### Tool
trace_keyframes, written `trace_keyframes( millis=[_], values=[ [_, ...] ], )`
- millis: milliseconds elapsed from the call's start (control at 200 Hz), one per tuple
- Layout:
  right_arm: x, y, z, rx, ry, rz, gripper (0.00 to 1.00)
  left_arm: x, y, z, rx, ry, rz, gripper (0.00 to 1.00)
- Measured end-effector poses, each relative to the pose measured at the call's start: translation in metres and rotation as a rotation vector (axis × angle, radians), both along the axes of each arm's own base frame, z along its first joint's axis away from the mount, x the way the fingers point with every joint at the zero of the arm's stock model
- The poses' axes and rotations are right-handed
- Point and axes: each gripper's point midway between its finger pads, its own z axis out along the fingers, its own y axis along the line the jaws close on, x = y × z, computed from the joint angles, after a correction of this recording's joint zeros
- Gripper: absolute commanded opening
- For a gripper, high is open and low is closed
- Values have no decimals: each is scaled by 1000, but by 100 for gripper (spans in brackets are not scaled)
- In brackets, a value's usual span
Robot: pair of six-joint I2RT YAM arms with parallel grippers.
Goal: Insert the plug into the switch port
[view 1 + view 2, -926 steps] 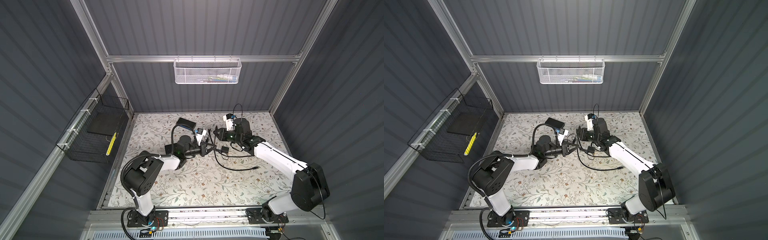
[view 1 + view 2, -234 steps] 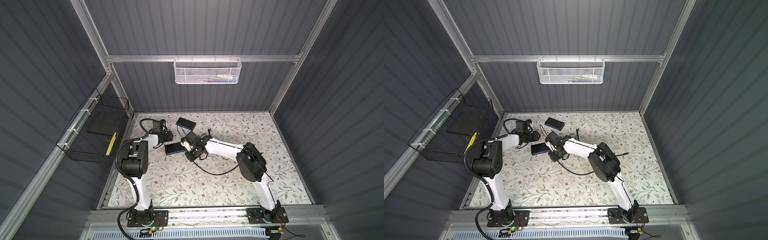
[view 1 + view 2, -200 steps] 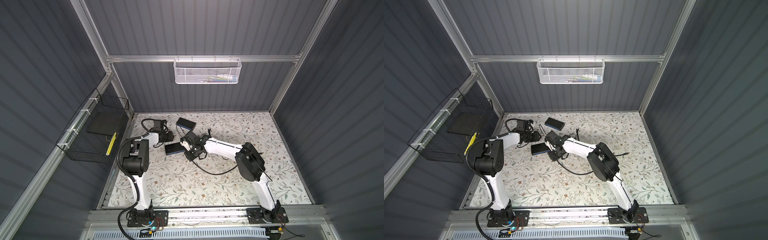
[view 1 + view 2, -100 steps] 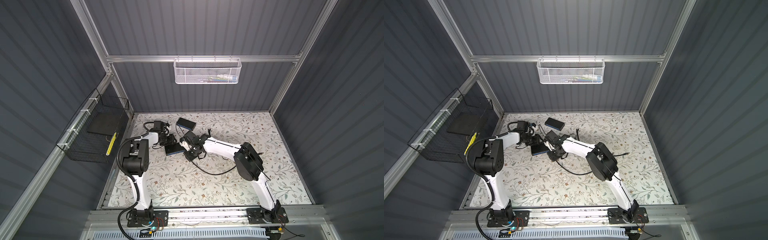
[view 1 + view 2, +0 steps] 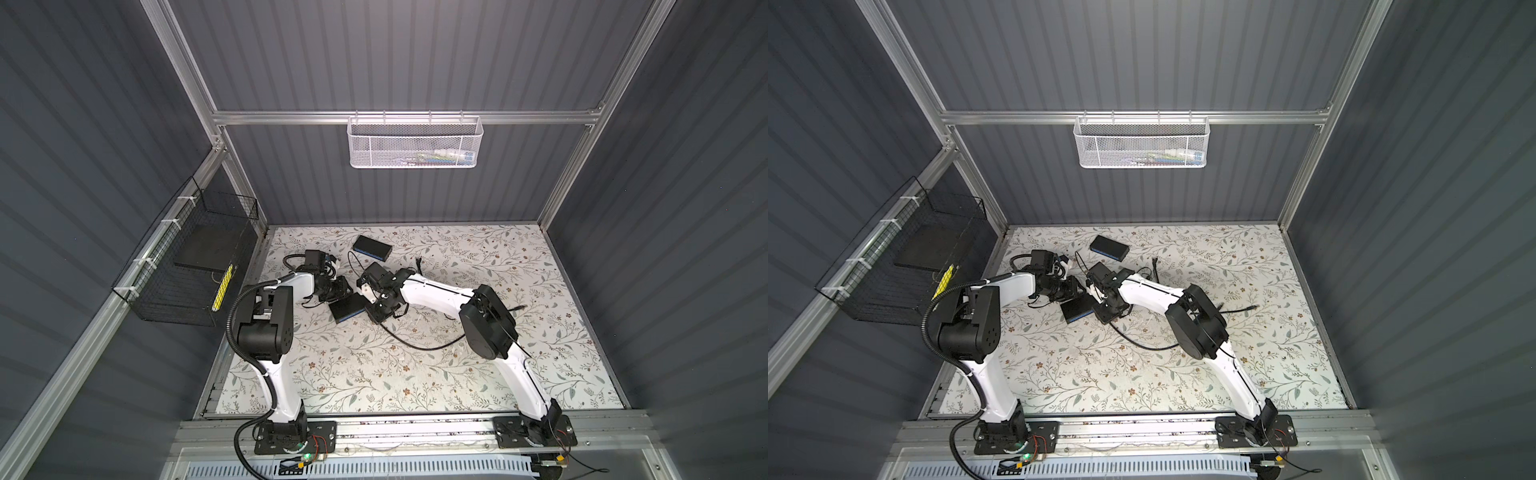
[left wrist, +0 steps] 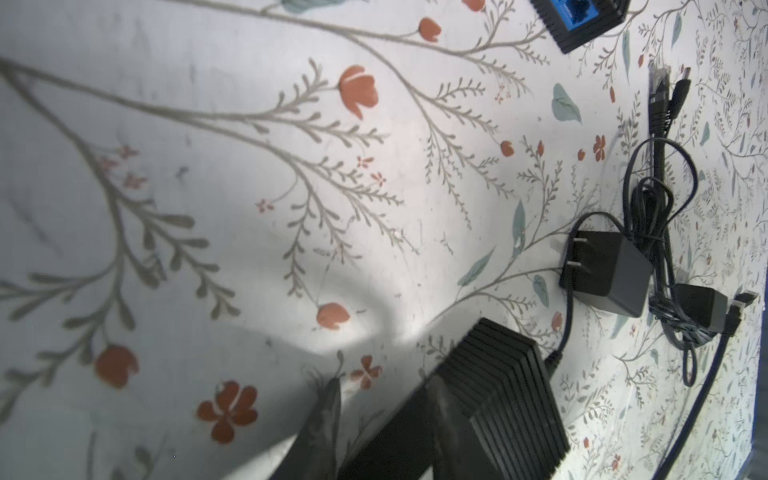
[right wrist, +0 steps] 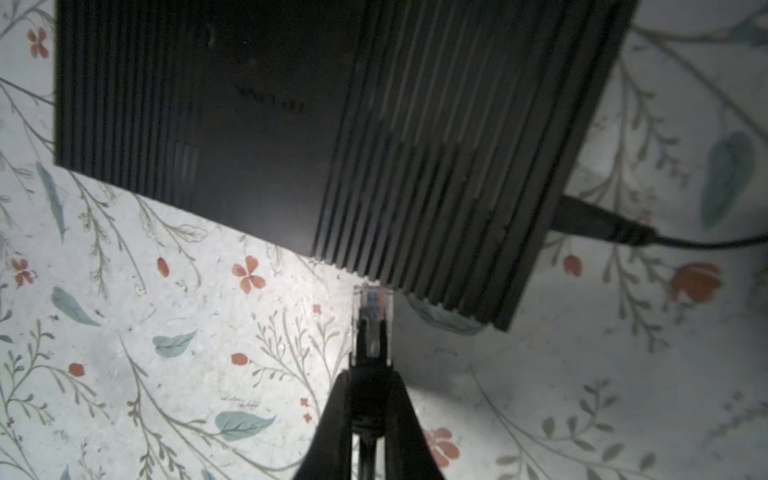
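Along the front rail, the flowered surface (image 5: 374,374) lies open across its width, crossed only by a black cable (image 5: 424,347) looping toward the right arm. Grey ribbed walls and metal posts shut it in at the left, right and back. Farther in, left of the middle, the right claw (image 7: 369,376) is pressed together on the boot of the clear plug (image 7: 371,316). The plug's tip stands just short of the nearest edge of the flat black box (image 7: 249,104), by its ribbed part. In both top views the blue side (image 5: 341,320) runs along the box's front edge; the switch port is too small to make out. Faint marks on the box's top cannot be read. The left claw (image 6: 382,399) has its fingers apart at the box's back edge; whether they press it I cannot tell. Beyond lie a power adapter (image 6: 606,274) and a second box (image 5: 372,248) near the back wall. A yellow label (image 5: 222,282) in the side basket (image 5: 187,266) is unreadable.
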Motion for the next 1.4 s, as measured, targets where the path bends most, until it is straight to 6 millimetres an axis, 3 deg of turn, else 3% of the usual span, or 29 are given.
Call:
trace_keyframes(
  millis=[200,590,921,1186,1396],
  values=[
    [0,2,5,0,-5,2,0,-1,2,4,-1,-8,25,37],
    [-5,5,4,-8,-8,13,0,1,15,31,-2,-80,68,38],
    [-6,6,4,-8,-8,14,0,-6,13,18,-24,-50,59,36],
    [-6,6,-7,-25,6,16,0,-8,8,19,-51,-48,38,38],
    [-5,10,-6,-22,3,18,0,-10,7,16,-54,-44,27,40]
  ],
)
